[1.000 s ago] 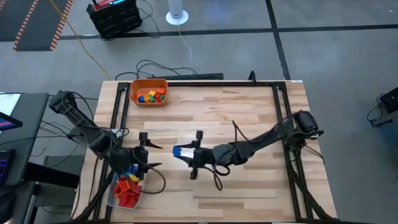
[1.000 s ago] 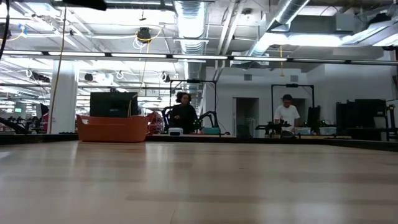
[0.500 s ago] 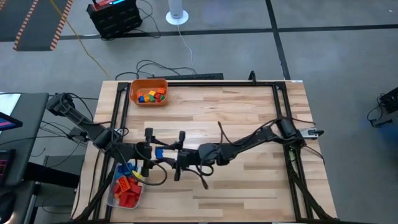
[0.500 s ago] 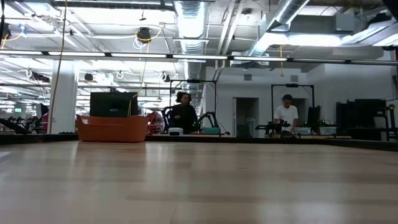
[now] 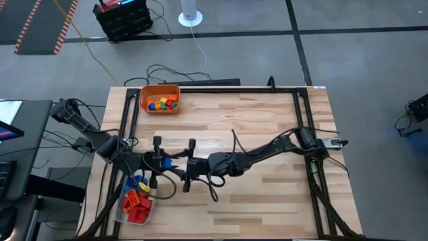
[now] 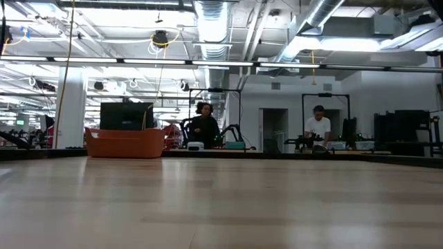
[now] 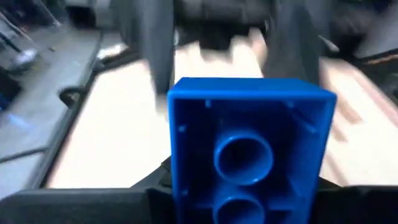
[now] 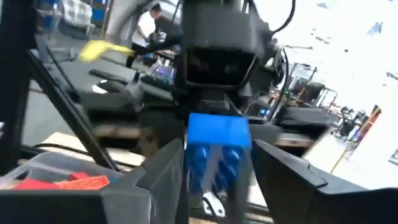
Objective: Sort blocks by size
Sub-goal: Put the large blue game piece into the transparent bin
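Tabletop (image 5: 267, 120) bin (image 5: 142, 100), tub (image 5: 119, 211) of blocks (image 5: 162, 103); left gripper (image 5: 155, 162) on blue block (image 7: 249, 155), right gripper (image 5: 189, 165) agape

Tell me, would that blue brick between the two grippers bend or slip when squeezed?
The blue brick looks like hard moulded plastic with a hollow underside, so probably stiff and light. Its glossy, smooth walls might slip between narrow fingers. Flat sides suggest it would sit still, not roll, once set down.

**Orange bin sitting at the table's far edge**

An orange bin (image 6: 125, 143) is resting near the far left corner of the wooden table (image 6: 221, 207). Beyond it, two people (image 6: 203, 125) are standing at workbenches in the room.
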